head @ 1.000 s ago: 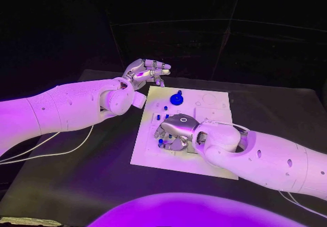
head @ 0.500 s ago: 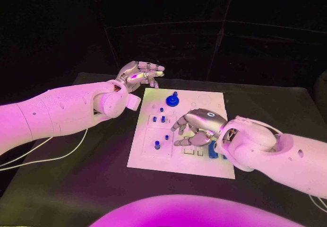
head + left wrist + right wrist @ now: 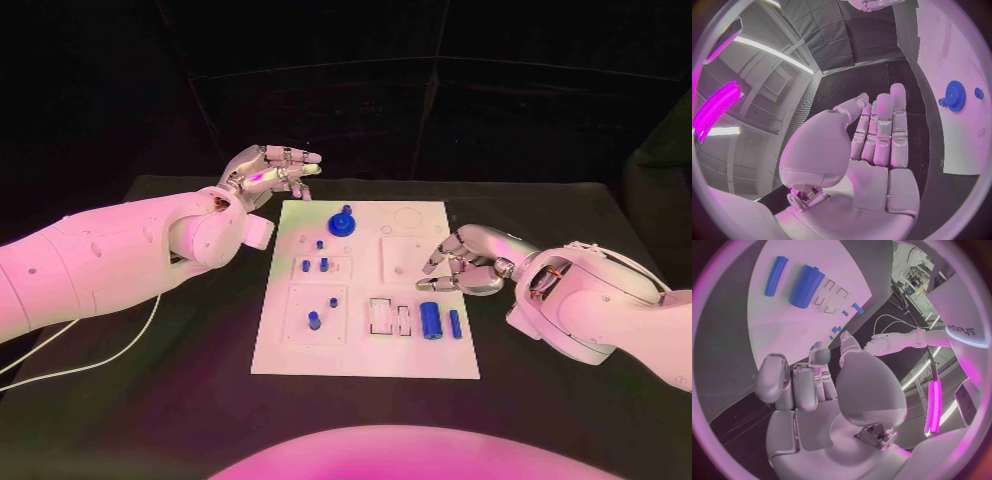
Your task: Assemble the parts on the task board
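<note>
The white task board lies in the middle of the black table. A blue gear stands near its far edge, and several small blue pegs stand in its left half. A thick blue cylinder and a thin blue bar lie at its near right. My right hand hovers at the board's right edge, fingers curled in on nothing. Beyond the far left corner my left hand is raised, fingers straight and holding nothing. The right wrist view shows the cylinder and the bar; the left wrist view shows the gear.
Bare black table surrounds the board on every side. A white cable trails from my left arm across the table's left part. Two empty rectangular slots sit on the board just left of the cylinder.
My right hand has lifted off the board's near left area and drawn back to its right edge, uncovering the pegs, the cylinder and the bar. The left hand keeps its place.
</note>
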Tool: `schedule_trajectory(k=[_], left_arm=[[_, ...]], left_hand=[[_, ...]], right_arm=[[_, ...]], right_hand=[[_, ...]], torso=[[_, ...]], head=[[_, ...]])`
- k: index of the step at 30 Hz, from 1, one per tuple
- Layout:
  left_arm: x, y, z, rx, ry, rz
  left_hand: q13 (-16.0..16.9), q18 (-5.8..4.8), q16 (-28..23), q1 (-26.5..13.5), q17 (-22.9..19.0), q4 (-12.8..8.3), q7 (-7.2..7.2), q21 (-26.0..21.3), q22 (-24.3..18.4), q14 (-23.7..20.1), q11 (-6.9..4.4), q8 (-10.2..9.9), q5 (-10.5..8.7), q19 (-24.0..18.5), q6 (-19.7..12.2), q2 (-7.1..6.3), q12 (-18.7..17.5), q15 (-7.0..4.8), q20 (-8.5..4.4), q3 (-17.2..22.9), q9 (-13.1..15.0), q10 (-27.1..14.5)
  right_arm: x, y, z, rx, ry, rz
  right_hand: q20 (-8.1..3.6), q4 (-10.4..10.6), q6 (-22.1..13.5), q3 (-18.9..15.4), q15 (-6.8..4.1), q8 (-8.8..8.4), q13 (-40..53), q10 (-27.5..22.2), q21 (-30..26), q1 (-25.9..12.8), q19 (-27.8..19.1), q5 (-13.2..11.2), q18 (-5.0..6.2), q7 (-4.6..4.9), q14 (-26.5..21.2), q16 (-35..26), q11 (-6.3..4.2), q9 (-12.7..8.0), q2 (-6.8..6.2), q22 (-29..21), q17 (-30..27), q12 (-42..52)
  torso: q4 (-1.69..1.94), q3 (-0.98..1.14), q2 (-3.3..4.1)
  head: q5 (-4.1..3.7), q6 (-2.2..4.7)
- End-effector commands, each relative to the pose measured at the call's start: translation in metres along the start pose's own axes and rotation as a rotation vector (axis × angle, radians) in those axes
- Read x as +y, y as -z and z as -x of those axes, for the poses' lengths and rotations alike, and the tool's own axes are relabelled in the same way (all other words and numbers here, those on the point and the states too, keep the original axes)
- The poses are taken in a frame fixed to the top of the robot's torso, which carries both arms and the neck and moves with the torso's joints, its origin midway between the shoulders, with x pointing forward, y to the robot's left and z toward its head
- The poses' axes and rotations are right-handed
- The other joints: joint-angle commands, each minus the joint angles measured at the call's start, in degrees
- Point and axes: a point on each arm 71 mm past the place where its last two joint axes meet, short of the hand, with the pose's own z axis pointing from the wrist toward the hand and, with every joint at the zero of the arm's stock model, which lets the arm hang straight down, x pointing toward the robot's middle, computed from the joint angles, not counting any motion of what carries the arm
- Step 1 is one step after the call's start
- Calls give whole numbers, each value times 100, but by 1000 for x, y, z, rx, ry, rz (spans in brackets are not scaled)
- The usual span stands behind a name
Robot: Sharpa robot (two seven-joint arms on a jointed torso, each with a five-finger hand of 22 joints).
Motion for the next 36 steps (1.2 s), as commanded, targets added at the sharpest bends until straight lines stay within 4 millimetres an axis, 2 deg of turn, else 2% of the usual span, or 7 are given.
schedule_trajectory(k=[1, 5, 11, 19, 36], left_arm=[[-1, 0, 0, 10, 7, -6], [-1, 1, 0, 10, 7, -6], [-1, 1, 0, 10, 7, -5], [-1, 2, 1, 9, 7, -5], [0, 2, 2, 9, 8, -2]], left_hand=[[-5, 32, 23, 14, -6, -15, 24, -32, -5, -49, 1, 30, 21, -4, 1, -20, 21, 3, 4, -24, 7, -26], [-5, 32, 23, 14, -6, -15, 24, -32, -5, -49, 1, 30, 21, -4, 1, -20, 21, 3, 4, -24, 7, -26], [-5, 32, 23, 14, -6, -15, 24, -32, -5, -49, 1, 30, 21, -4, 1, -20, 21, 3, 4, -24, 7, -26], [-5, 32, 25, 12, -9, -13, 22, -33, -5, -53, -1, 38, 21, -7, 7, -14, 29, 3, 5, -26, 9, -24], [-5, 32, 25, 12, -9, -13, 22, -33, -5, -53, -1, 38, 21, -7, 7, -14, 29, 3, 5, -26, 9, -24]], right_arm=[[-10, 4, -3, 33, 3, -151], [-14, 6, -10, 64, 36, -204], [-15, 7, -24, 109, 78, -243], [-13, 5, -37, 139, 122, -250], [-9, -2, -46, 161, 196, -249]], right_hand=[[-1, 180, -94, -141, -8, 143, 764, 137, 79, 30, 46, -9, -102, -3, 302, 72, -1, 23, 46, 132, 129, 636], [5, 336, -162, -320, -7, 305, 1189, 180, 142, -41, 69, -47, -119, -1, 317, 142, 3, 55, 99, 239, 263, 962], [8, 348, -194, -484, -9, 459, 1392, 191, 188, -205, 86, -109, -131, -11, 325, 183, -1, 99, 107, 319, 346, 1097], [8, 349, -187, -533, -13, 540, 1450, 191, 208, -254, 93, -114, -137, -23, 327, 197, -9, 131, 104, 355, 375, 1128], [6, 352, -180, -571, -19, 615, 1471, 179, 221, -304, 96, -127, -141, -35, 326, 201, -18, 162, 90, 380, 384, 1128]], torso=[[3, -5, 5], [6, -6, 7], [10, -9, 6], [17, -5, 11], [23, -7, 14]], head=[[-64, 12], [-91, -1], [-125, -16], [-153, -21], [-157, -46]])
